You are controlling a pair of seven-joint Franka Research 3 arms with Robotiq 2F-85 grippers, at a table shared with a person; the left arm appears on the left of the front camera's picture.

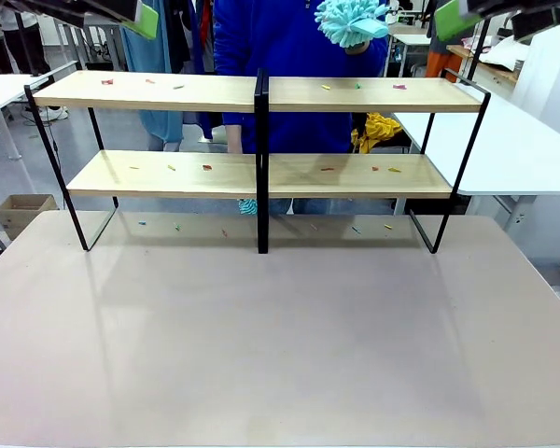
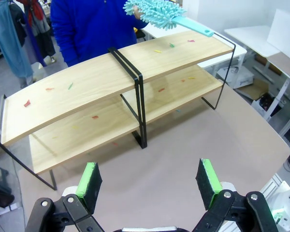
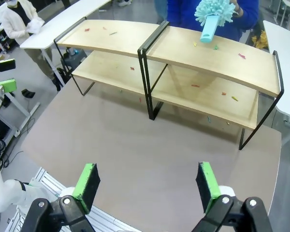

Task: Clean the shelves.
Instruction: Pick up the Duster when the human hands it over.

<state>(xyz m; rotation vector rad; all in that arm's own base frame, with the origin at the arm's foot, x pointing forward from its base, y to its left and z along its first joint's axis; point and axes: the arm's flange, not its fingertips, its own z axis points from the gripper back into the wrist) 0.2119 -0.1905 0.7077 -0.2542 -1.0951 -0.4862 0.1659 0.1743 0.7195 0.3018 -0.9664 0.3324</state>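
Observation:
The shelves [image 1: 168, 91] [image 2: 77, 92] [image 3: 222, 58] stand at the far side of the table, two light wood boards in a black frame with a central upright. Small coloured scraps [image 1: 206, 167] lie on both boards and on the table beneath. A person in blue [image 1: 261, 37] stands behind and holds a turquoise fluffy duster [image 1: 350, 21] [image 2: 157, 12] [image 3: 213, 12] above the top board's right half. My left gripper [image 2: 150, 181] is open, high above the table. My right gripper [image 3: 147, 180] is open too, also high and empty. Green pads [image 1: 145, 19] show at the top corners in the front view.
The brown table [image 1: 280, 345] stretches bare in front of the shelves. White tables [image 1: 532, 140] stand to the right and left. A cardboard box [image 1: 19, 210] sits on the floor at the left. Another person in white [image 3: 19, 17] stands far off.

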